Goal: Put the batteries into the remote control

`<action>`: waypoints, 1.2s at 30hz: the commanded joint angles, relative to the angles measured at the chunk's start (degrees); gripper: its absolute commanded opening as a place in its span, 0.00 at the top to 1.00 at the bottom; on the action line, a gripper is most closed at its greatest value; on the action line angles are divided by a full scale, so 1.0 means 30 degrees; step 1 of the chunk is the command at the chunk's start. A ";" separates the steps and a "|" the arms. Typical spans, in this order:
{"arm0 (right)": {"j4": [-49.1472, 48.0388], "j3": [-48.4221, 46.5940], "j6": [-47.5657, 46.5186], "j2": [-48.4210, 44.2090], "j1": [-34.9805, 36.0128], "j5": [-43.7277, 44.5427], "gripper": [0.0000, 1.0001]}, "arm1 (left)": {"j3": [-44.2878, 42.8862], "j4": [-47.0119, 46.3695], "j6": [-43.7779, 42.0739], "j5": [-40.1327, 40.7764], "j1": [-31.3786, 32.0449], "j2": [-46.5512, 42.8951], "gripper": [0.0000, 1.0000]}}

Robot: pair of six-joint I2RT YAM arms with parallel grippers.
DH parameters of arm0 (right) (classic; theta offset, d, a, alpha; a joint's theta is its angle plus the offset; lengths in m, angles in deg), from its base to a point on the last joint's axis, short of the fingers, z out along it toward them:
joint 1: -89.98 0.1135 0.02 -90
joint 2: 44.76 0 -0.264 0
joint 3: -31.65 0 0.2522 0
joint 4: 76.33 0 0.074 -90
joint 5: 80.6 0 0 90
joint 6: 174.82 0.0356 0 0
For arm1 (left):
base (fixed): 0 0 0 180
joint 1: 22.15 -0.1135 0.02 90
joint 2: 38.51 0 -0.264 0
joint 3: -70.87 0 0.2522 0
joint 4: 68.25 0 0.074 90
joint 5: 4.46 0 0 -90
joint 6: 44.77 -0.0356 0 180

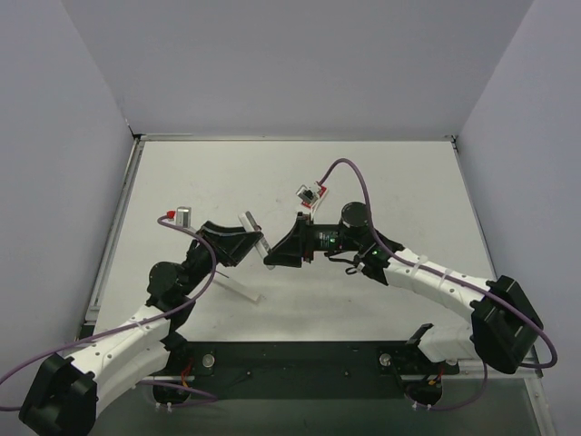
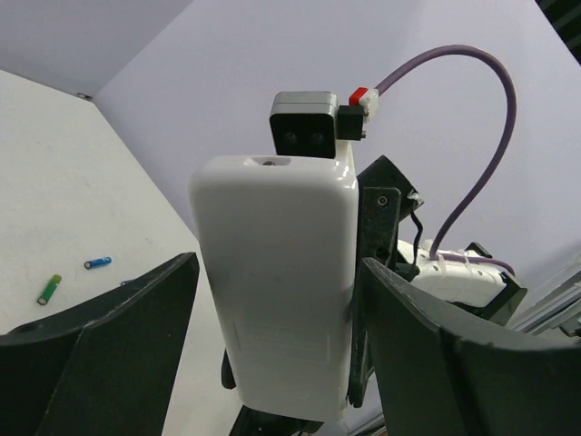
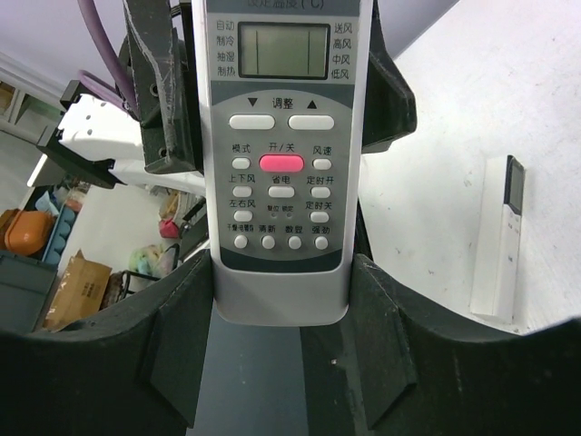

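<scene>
White surface (image 1: 381, 182), pale walls (image 1: 272, 64) all round, and both my claws meet in the air above the middle of it. My right claw (image 3: 281, 263) is pinching the button end of the remote (image 3: 281, 163), keypad and little screen facing me. My left claw (image 2: 277, 263) is closing in on the sides of that same remote from the opposite direction, looking at its plain white back. It hangs off the surface between the two. Down below, a green battery (image 2: 49, 289) and a blue battery (image 2: 98, 262) lie near each other, well apart from the remote. A spare remote (image 3: 497, 238) lies flat off to one side.
</scene>
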 commanded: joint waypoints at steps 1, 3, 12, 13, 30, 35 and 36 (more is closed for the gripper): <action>-0.2561 -0.0093 0.0363 0.0264 0.0184 -0.1211 0.85 | 0.0003 -0.2060 0.1274 -0.0616 -0.0124 -0.0163 0.20; -0.2474 -0.0211 0.0305 0.0383 0.0184 -0.1300 0.86 | -0.0085 -0.1770 0.1450 -0.0616 -0.0124 -0.0338 0.23; 0.0918 -0.0854 -0.2034 0.0502 0.0184 -0.0570 0.52 | -0.1314 0.5185 0.0339 0.1312 -0.0124 -0.2240 0.78; 0.1767 -0.1029 -0.3316 0.0123 0.0213 -0.0132 0.40 | -0.1519 0.6394 0.0250 0.1926 -0.0124 -0.2562 0.82; 0.5176 -0.1439 -1.1825 -0.0909 0.6071 1.8236 0.27 | -0.4686 1.8363 0.2768 0.8319 0.0286 -0.2975 1.00; 0.3859 -0.2144 -1.1357 0.1025 0.6599 1.8593 0.30 | -0.4334 1.8037 0.3558 0.8553 0.0432 -0.2917 1.00; 0.3739 -0.2260 -1.1356 0.1231 0.6687 1.8651 0.30 | -0.4304 1.8008 0.3647 0.8582 0.0461 -0.2917 1.00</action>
